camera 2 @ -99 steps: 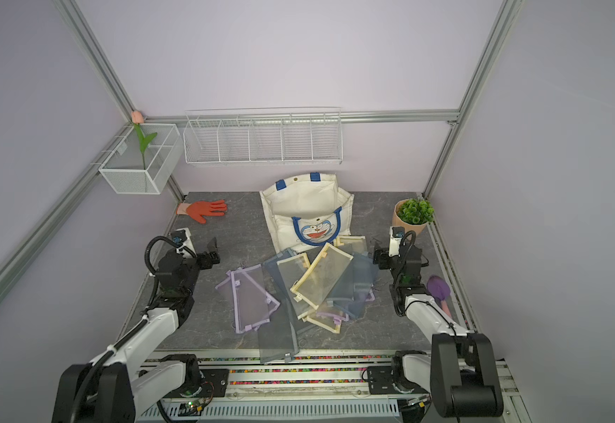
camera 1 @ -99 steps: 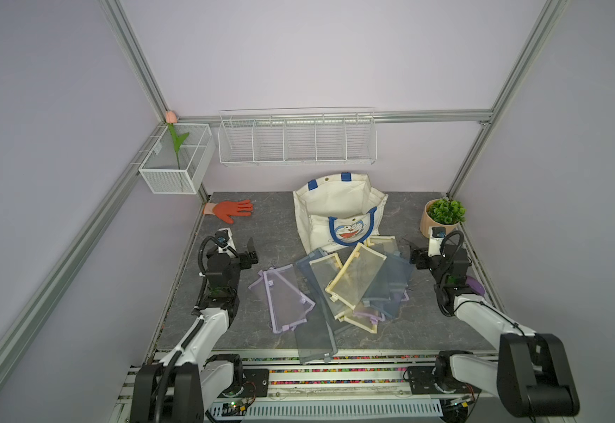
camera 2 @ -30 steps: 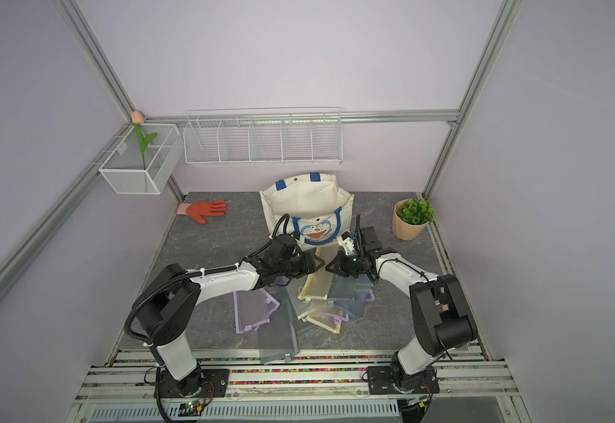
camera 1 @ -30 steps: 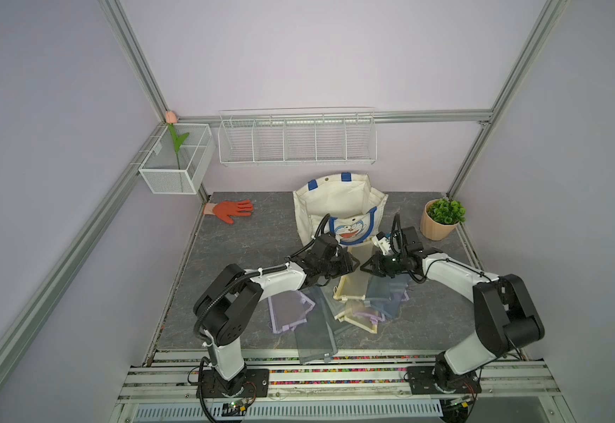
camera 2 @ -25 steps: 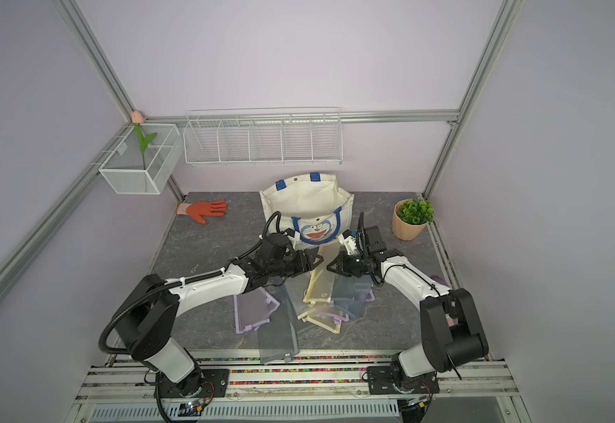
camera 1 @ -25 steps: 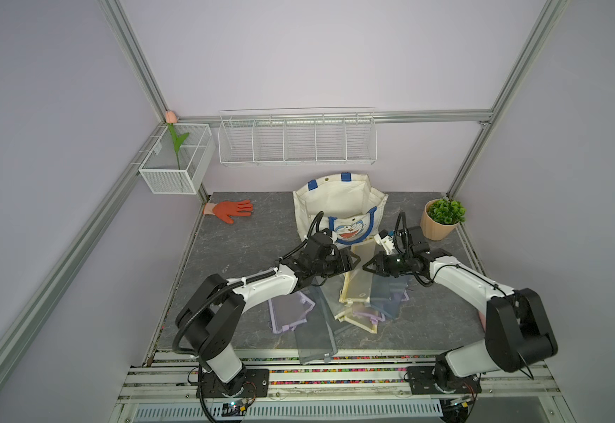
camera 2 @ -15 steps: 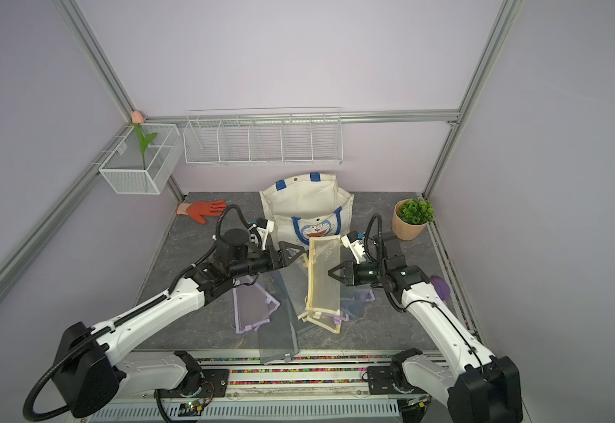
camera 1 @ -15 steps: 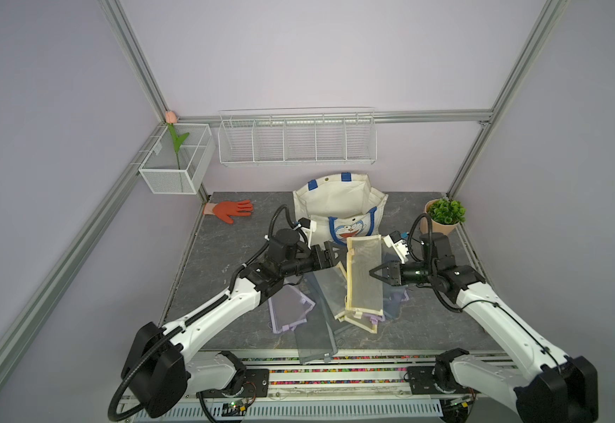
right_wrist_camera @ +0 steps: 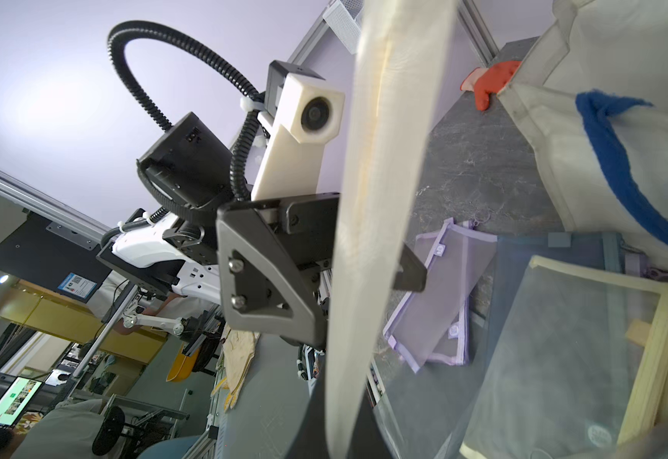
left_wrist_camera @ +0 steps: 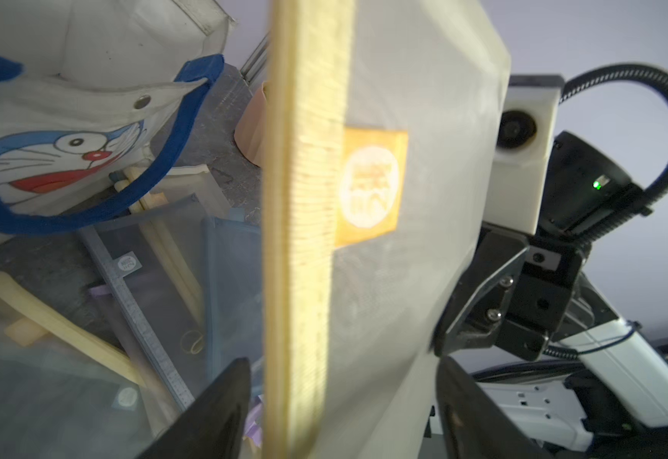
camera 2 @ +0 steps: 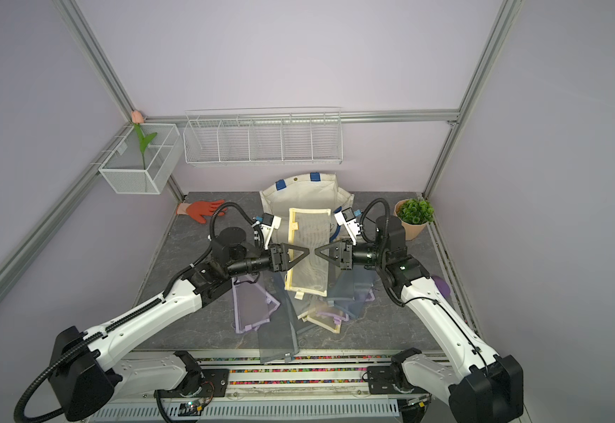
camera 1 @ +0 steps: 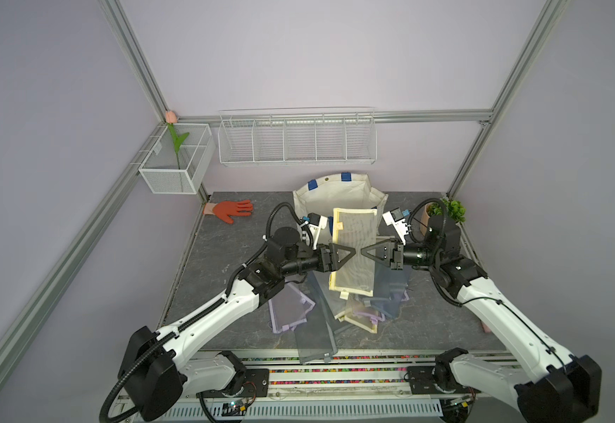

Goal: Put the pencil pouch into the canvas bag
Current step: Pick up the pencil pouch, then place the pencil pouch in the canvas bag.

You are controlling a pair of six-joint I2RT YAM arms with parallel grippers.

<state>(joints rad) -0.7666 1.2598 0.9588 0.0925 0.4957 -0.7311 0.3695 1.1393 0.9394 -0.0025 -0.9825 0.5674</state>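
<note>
A yellow-trimmed mesh pencil pouch [camera 1: 355, 227] [camera 2: 309, 227] hangs upright in the air just in front of the cream canvas bag [camera 1: 335, 190] [camera 2: 306, 190], which stands open at the back. My right gripper [camera 1: 361, 252] [right_wrist_camera: 340, 421] is shut on the pouch's right edge [right_wrist_camera: 384, 198]. From the opposite side, my left gripper [camera 1: 354, 252] [left_wrist_camera: 342, 361] straddles the pouch's zipper edge [left_wrist_camera: 304, 238]. Its jaws stand apart, with a gap showing beside the yellow trim. The two grippers meet tip to tip. The bag's cat face and blue handle [left_wrist_camera: 66, 159] show in the left wrist view.
Several more mesh pouches [camera 1: 335, 311] lie in a pile on the grey table under the arms, with a purple one [camera 1: 289, 307] to the left. An orange glove [camera 1: 231, 210] lies at the back left, a potted plant [camera 1: 452, 210] at the back right. Wire baskets [camera 1: 297, 141] hang on the wall.
Both grippers rose from the pile. The right one lifted the yellow pouch upright toward the bag. The left one opened wide, then narrowed around the pouch's other edge.
</note>
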